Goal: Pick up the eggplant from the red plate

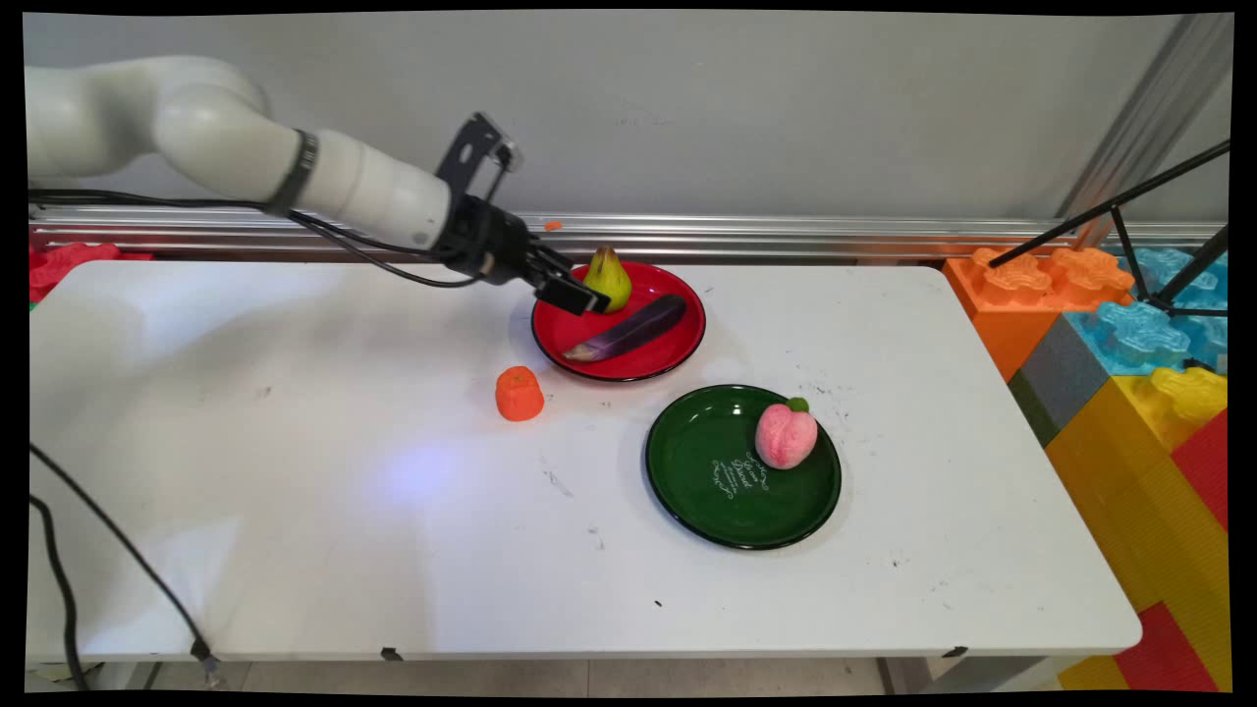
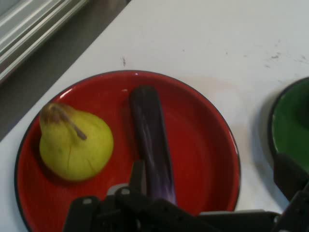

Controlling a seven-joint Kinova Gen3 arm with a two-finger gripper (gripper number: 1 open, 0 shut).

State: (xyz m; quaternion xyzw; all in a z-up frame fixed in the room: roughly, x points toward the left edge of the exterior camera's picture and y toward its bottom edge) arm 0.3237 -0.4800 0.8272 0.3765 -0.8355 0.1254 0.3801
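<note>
I have the gripper (image 1: 579,295) over the red plate (image 2: 203,130), fingers spread wide and holding nothing, the eggplant (image 2: 152,140) lying between them and the pear (image 2: 75,147) just outside one finger

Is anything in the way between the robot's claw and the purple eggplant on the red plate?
Nothing visible is. The gripper hangs over the red plate, above the eggplant, with only air between. The pear sits beside the eggplant, apart from it.
</note>
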